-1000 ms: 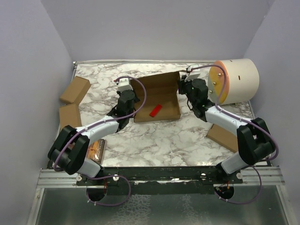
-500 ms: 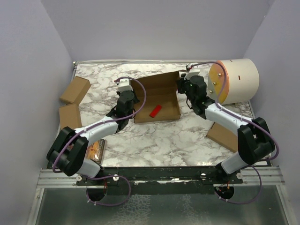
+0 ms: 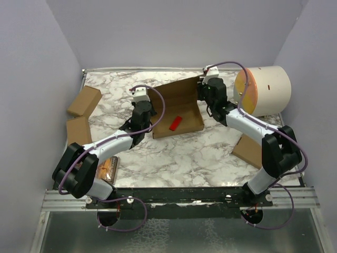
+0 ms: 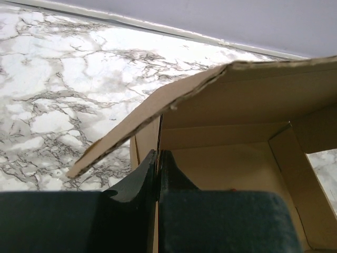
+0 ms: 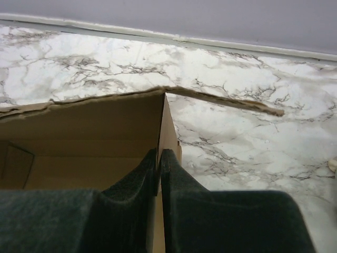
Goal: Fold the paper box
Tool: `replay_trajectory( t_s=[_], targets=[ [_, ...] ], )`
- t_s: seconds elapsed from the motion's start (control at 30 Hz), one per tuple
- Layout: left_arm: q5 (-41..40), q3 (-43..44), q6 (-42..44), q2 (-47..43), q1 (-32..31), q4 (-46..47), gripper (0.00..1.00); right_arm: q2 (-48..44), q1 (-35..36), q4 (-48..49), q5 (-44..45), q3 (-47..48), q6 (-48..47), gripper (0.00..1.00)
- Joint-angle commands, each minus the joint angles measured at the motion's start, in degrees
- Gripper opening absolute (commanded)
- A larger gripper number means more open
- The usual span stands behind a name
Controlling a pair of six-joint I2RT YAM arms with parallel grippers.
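The paper box (image 3: 179, 108) is an open brown cardboard mailer in the middle of the marble table, its lid rising at the back. A red piece (image 3: 175, 124) lies inside it. My left gripper (image 3: 149, 117) is shut on the box's left side wall; in the left wrist view (image 4: 158, 158) both jaws pinch that thin wall (image 4: 150, 137). My right gripper (image 3: 202, 97) is shut on the box's right side wall; in the right wrist view (image 5: 159, 158) the jaws clamp the wall (image 5: 169, 132). The lid (image 4: 253, 89) tilts over the box interior.
A cream cylinder with an orange end (image 3: 263, 90) lies at the back right, close to the right arm. Two small brown boxes (image 3: 84, 101) (image 3: 79, 130) lie at the left, another (image 3: 251, 153) at the right. An orange packet (image 3: 108, 167) lies by the left arm's base.
The right gripper has moved slightly back with the box's right wall. The lid has stayed tilted up over the box. The left gripper has stayed on the left wall.
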Motion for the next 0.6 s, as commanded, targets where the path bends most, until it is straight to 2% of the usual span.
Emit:
replay_trajectory(
  t_s=[0.0,0.57],
  targets=[
    [5.3,1.3,-0.8,-0.2,-1.4,-5.5,0.0,3.1,1.9,-6.7,-3.3,2.0,-1.2,0.07],
    [5.0,4.3,0.9,-0.9,-1.0,-9.2,0.0,6.6,1.9,-12.0,-7.6,9.8,-1.2,0.06]
  ],
)
